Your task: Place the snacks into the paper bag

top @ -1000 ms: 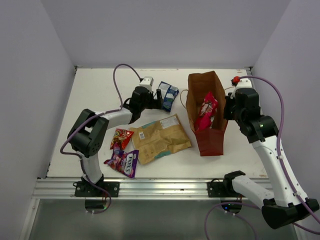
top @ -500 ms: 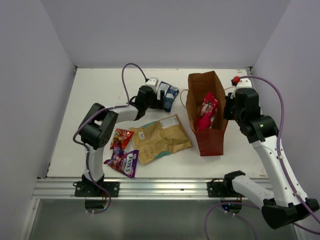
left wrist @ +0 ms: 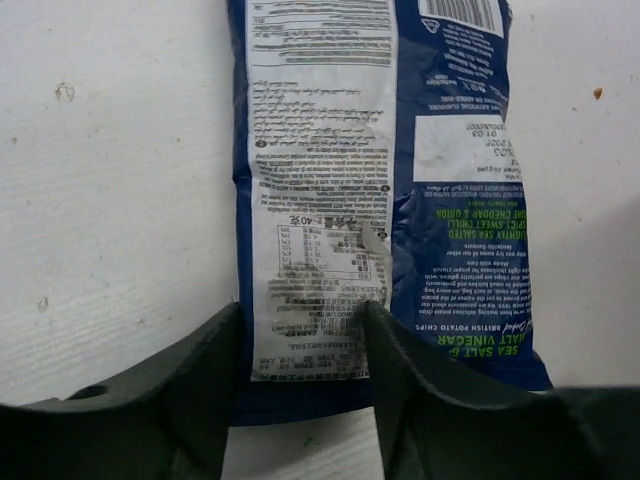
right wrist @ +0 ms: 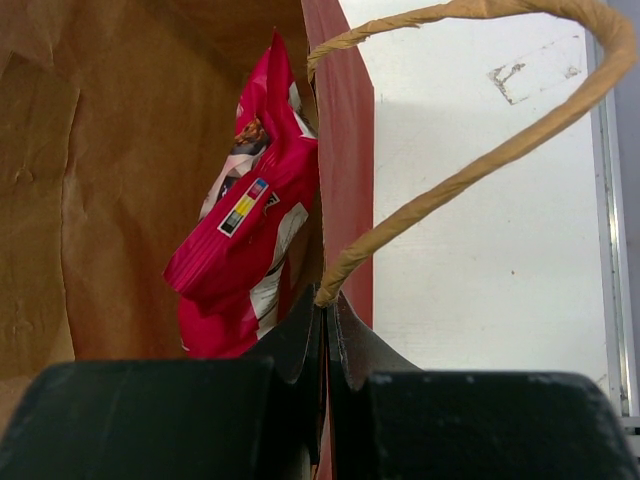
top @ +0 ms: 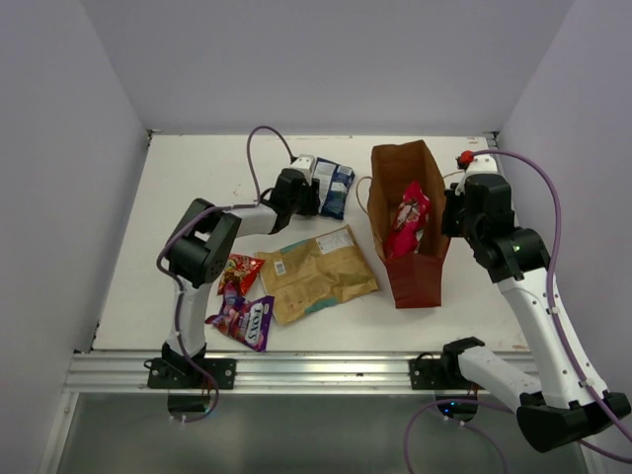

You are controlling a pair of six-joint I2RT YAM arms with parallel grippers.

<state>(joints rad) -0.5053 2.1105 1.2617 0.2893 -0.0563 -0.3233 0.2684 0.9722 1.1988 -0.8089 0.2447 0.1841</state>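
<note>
The blue-and-white packet (top: 336, 188) lies flat at the back of the table. My left gripper (top: 314, 188) is open over its near end. In the left wrist view the two fingers straddle the white printed panel of the packet (left wrist: 380, 150), gripper (left wrist: 300, 312). The red-brown paper bag (top: 420, 281) stands open at the right with the pink-and-white packet (top: 407, 222) inside. My right gripper (top: 450, 212) is shut on the bag's right wall (right wrist: 348, 150) by a string handle (right wrist: 480, 150), gripper (right wrist: 328, 312); the pink packet (right wrist: 250, 230) shows inside.
The tan kraft pouch (top: 318, 272) lies mid-table. The small red-orange packet (top: 239, 273) and the purple FOX'S packet (top: 242, 318) lie to its left near the left arm. A metal rail (top: 296, 370) runs along the near table edge; walls enclose three sides.
My left arm has moved down and slightly right, bringing its gripper over the near end of the blue-and-white packet. The right arm and the bag have not moved.
</note>
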